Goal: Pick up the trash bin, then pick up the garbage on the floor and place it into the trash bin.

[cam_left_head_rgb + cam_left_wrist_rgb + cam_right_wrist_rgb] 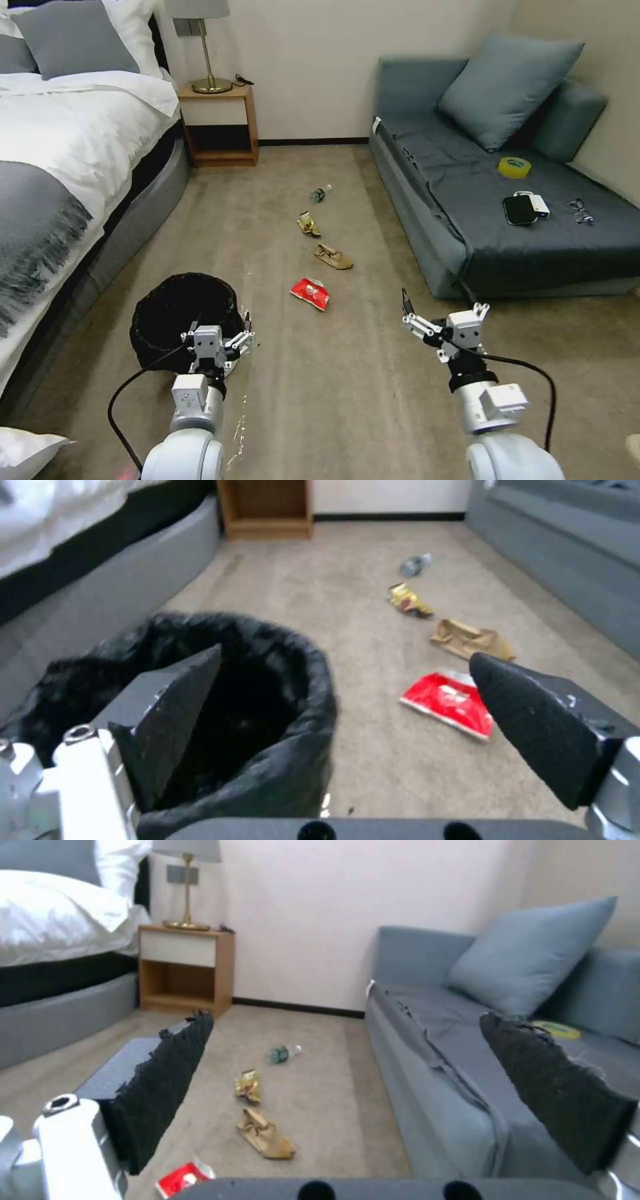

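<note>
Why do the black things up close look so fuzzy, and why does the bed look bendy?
In both wrist views the end effector pads sit too near the lens to focus, and the left wrist view's floor litter, like the red packet, is soft too. In the head view the bed curves near the edge from wide-lens distortion.

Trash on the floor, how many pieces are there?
4, in a line on the carpet between bed and sofa: red packet nearest the bin, tan wrapper, gold wrapper, little bottle farthest.

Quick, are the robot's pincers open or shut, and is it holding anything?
Left pincer: open, empty, at the trash bin.
Right pincer: open, empty.
</note>
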